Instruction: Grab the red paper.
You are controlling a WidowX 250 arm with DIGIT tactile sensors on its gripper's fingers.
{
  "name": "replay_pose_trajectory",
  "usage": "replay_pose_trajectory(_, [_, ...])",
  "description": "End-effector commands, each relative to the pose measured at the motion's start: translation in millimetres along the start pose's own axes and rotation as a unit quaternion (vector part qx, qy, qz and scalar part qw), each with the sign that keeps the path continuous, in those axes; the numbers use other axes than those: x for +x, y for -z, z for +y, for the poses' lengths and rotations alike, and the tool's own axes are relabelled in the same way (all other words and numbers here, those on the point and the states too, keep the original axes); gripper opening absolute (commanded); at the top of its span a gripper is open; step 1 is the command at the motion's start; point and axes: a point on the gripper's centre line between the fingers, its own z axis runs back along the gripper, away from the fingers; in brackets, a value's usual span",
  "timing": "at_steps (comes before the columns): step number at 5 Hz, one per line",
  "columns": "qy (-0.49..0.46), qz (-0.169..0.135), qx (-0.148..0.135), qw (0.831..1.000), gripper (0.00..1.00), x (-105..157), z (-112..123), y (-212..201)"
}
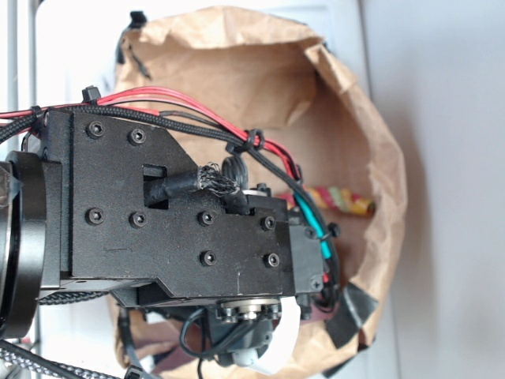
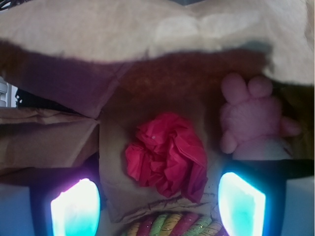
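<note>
Trouble seemed likeliest from the neighbours: the twisted rope (image 2: 170, 225) lay close to the near edge of the red paper (image 2: 167, 155), and the pink bunny (image 2: 256, 118) sat just beside it, so an off-centre close might snag either, or the bag wall (image 2: 54, 142). The hand (image 2: 158, 204) hung spread above it, pinching nothing. The paper, a bright crumpled wad of thin folds, rested on the bag floor between the fingers (image 2: 241, 206).
</note>
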Motion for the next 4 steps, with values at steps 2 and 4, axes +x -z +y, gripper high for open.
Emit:
replay_pose_trajectory(2, [0.017, -0.008, 0.027, 0.999, 1.0, 11.7, -2.7, -17.0])
replay_pose_trajectory(4, [0.027, 0.017, 0.018, 0.999, 1.0, 9.7, -6.3, 10.5])
